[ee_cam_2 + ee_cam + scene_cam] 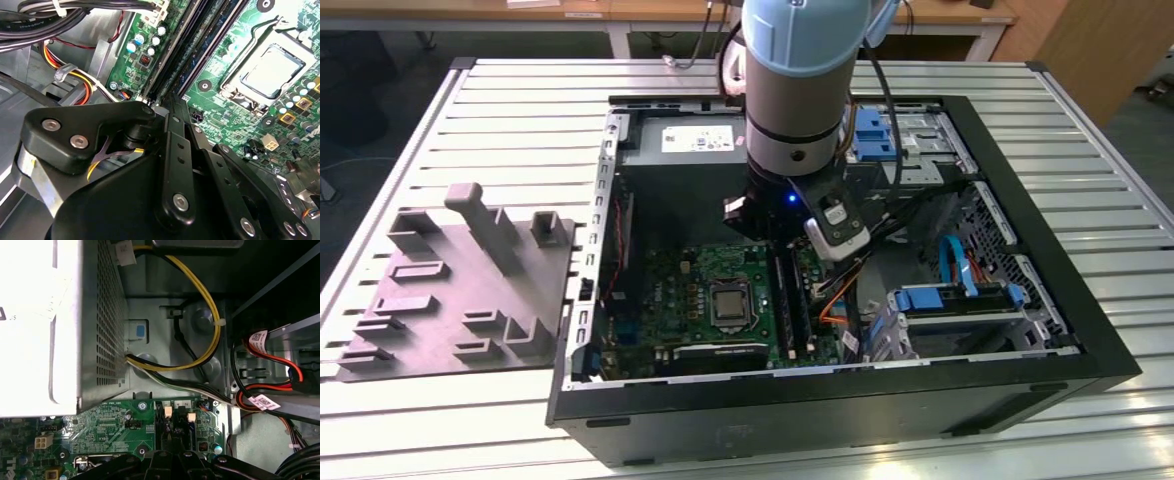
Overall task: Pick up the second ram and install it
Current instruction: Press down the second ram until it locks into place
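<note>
- In the exterior view, the black linkage gripper [785,232] under the pale blue arm is hanging inside the open black computer case [1067,330], directly over the long black memory slots [786,300] beside the silver processor socket [726,302].
- In the second wrist view, the gripper's fingers [176,150] are drawn close together in line with the slots; a dark blue, thin, flat ram stick [200,50] is lying lengthwise in a slot just ahead of them.
- In the first wrist view, the slots' white end latches [168,411] are sitting straight ahead of the fingertips; I cannot tell whether the gripper is grasping the stick.

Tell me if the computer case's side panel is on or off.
Off. The case lies open, its motherboard and blue drive brackets exposed.
</note>
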`<action>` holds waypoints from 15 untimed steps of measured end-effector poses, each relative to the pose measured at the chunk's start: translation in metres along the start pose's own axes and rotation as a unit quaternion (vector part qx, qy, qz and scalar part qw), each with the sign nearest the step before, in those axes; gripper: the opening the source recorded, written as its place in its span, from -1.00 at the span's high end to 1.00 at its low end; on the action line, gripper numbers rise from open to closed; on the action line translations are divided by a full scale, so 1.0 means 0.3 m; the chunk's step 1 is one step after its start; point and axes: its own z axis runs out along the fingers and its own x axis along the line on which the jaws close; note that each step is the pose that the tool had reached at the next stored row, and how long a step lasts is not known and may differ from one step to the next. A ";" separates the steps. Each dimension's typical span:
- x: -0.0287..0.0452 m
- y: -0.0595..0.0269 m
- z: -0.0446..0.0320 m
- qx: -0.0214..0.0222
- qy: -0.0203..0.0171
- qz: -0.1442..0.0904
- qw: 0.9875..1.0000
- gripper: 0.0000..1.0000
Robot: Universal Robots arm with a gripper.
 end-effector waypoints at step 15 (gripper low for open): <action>0.001 -0.002 0.014 0.000 0.000 0.000 1.000 0.80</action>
